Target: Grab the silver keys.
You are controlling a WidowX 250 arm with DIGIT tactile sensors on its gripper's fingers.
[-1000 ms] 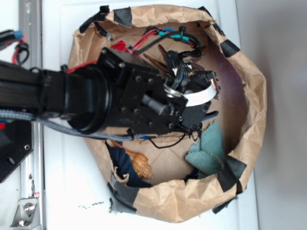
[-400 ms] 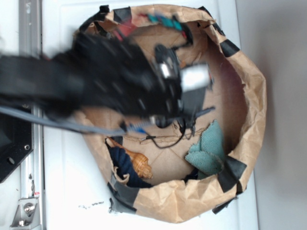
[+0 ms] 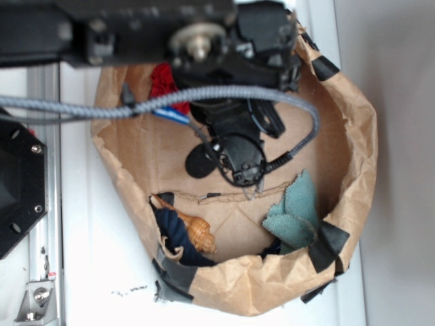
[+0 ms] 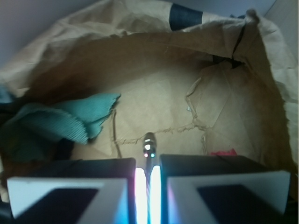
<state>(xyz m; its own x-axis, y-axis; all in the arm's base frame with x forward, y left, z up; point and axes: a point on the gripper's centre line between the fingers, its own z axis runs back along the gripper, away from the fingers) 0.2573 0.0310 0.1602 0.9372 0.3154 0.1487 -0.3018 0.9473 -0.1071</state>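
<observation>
Your fingers point(image 4: 148, 186) pinch a silver key point(image 4: 149, 148) above the paper bag point(image 3: 353, 176), which holds teal cloth point(image 3: 293, 214), a seashell point(image 3: 197, 231) and red fabric point(image 3: 163, 80).

Arm point(image 3: 122, 27): I reach in level, above and behind my gripper point(image 3: 238, 159), with the wrist bent to point it straight down. The exterior view shows only its black rear housing; the fingertips are hidden beneath it.

Braided cable point(image 3: 204, 95): it runs along under the arm and loops round beside the wrist.

Fingers point(image 4: 224, 182): in the wrist view both are level, side by side, jaws drawn almost together. One slim bright blade of the silver keys point(image 4: 148, 142) is pinched in the narrow slit and projects just beyond the tips.
</observation>
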